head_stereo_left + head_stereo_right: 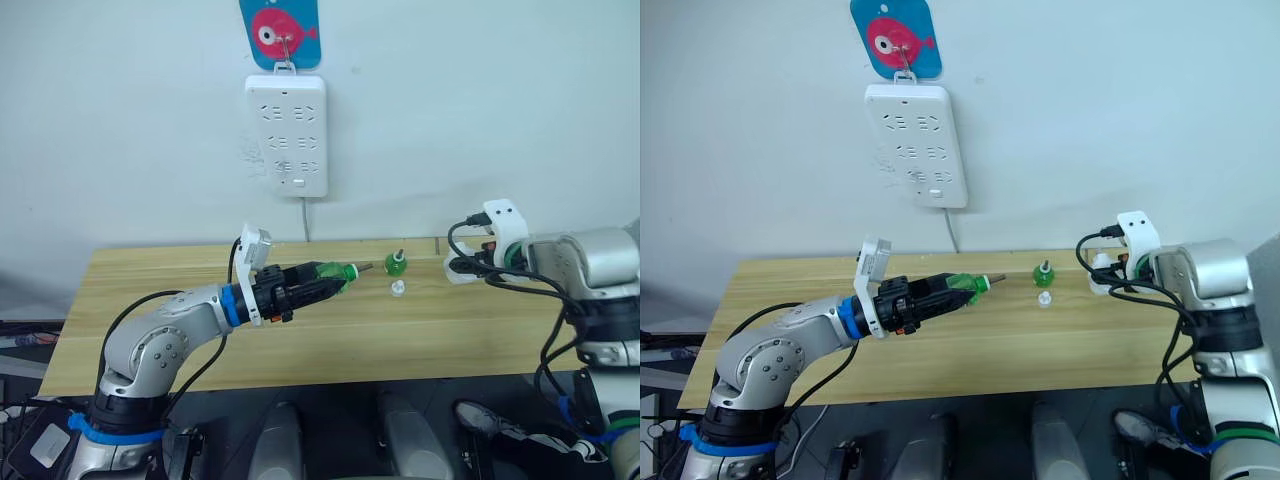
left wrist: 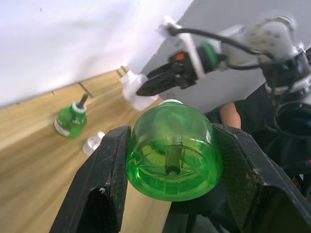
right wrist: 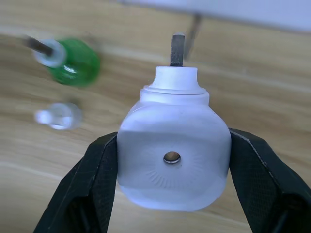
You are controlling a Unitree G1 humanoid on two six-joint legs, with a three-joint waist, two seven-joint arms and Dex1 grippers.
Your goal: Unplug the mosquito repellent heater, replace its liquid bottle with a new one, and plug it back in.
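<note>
1. Nearest us, the left gripper point(image 1: 322, 284) is clamped on the new bottle point(image 2: 171, 153) — it lies on its side above the table point(image 1: 330, 345), wick end towards the right arm
2. The right gripper point(image 1: 463, 266) pinches the heater point(image 3: 174, 159), unplugged and held over the table's right end, well apart from the bottle
3. The old bottle point(image 1: 396, 265) stands by the far edge between the grippers, a small cap point(image 1: 398, 289) just beside it
4. We judge the next move is mating the two — the bottle's long axis points roughly at the heater, whose opening must turn to meet it
5. The strip point(image 1: 286, 135) hangs on the wall above

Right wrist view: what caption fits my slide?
Black fingers clamp the white heater above the table.
</note>
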